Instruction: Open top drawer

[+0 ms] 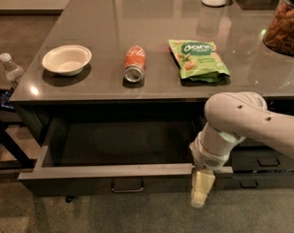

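Note:
The top drawer [112, 171] stands pulled far out from under the grey table [107, 23]. Its light grey top rim faces me and its dark inside [122, 142] looks empty. Its small loop handle [127, 187] hangs at the centre of the front. My gripper [201, 194] points down in front of the right end of the drawer front, well right of the handle. Its pale fingers [203, 182] are open and hold nothing. The white arm [243, 123] reaches in from the right.
On the table lie a white bowl [66, 59], a red can on its side [134, 63], a green snack bag [199, 59] and a jar of nuts [285, 25]. Narrower drawers [268, 161] sit to the right. A water bottle [10, 69] and a black stand [6, 140] are at left.

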You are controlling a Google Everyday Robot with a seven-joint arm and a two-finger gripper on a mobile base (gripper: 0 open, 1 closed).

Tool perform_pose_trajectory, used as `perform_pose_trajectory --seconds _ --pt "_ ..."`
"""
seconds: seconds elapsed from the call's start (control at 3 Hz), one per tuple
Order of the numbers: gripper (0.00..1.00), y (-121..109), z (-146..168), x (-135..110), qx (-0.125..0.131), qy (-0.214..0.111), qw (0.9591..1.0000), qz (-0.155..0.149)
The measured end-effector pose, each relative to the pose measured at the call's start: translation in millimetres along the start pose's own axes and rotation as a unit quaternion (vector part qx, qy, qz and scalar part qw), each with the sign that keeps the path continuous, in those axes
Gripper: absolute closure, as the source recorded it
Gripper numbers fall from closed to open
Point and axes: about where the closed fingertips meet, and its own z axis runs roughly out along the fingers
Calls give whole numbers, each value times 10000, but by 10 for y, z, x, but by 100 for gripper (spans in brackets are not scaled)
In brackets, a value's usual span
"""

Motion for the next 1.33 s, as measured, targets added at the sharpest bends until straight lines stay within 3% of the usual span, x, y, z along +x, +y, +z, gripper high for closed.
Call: perform_pose_trajectory --seconds 0.33,1.0,1.33 --pt "0 374 -77 167 -288 -40 9994 185" --pt "0 1050 -347 470 -549 -172 9972 487" --pt "0 1050 -347 470 -549 -172 9972 487"
